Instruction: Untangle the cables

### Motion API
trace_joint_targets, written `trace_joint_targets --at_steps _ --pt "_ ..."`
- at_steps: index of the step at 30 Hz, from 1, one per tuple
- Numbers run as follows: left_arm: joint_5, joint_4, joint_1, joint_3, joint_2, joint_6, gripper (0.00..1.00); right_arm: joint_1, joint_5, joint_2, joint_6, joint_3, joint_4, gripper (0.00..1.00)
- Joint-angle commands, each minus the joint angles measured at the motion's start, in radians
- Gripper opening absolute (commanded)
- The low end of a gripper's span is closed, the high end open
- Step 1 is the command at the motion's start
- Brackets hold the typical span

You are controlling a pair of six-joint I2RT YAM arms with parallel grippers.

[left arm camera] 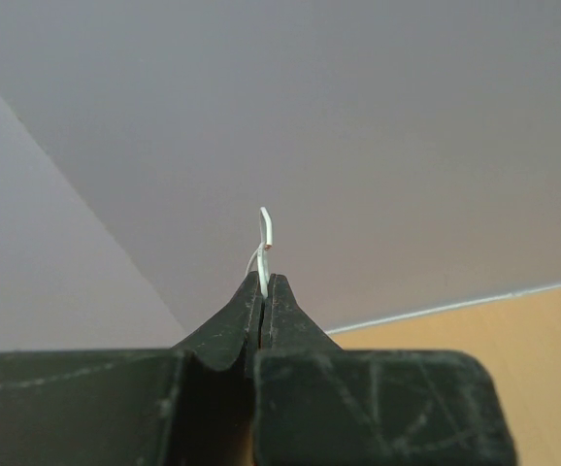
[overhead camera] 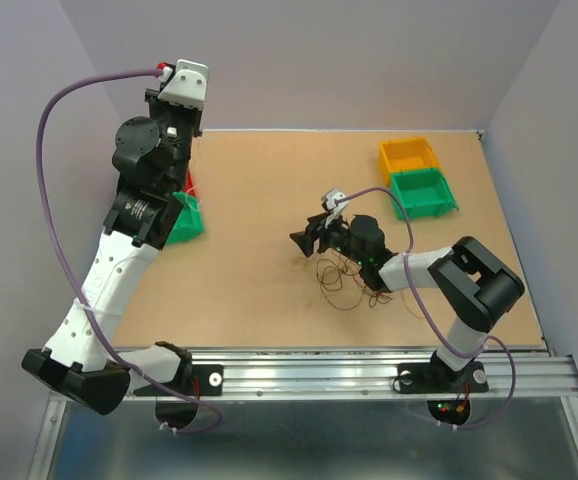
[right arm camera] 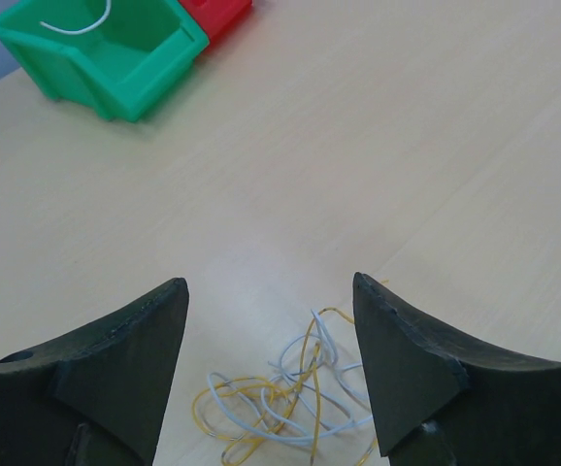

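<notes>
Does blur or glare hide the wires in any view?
Top external: even light, cables sharp but hair-thin. Left wrist: jaws slightly soft, white wire readable. Right wrist: jaws blurred up close, cables sharp, mild sheen on the table.

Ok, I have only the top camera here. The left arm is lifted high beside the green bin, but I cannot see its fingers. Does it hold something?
Observer: Yes. The left gripper is shut on a thin white wire; the short end of the wire sticks out past the fingertips.
Operator: And the right gripper, is it open?
Observer: Open. The right gripper has its jaws wide apart over the cables, a loose knot of yellow and whitish loops on the table.
Operator: Is something inside the left green bin?
Observer: One curved white wire piece lies in the green bin.
</notes>
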Motion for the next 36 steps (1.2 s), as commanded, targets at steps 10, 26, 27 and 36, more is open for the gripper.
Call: trace_joint_targets --at_steps 10,26,27,36 --pt "0.172 0.166 0.322 -0.138 0.02 -0.052 0.0 0.001 0.014 -0.08 0.003 -0.063 0.109 0.74" --pt "0.277 0.226 0.511 -0.109 0.176 -0.067 0.0 0.001 0.03 -0.101 -0.005 -0.086 0.118 0.75" --pt "0.275 0.227 0.518 -0.102 0.187 -0.069 0.0 0.001 0.03 -0.1 -0.005 -0.086 0.119 0.75" --pt "0.266 0.206 0.568 0.07 0.332 -0.047 0.0 0.001 0.024 -0.089 -0.005 -0.081 0.123 0.75"
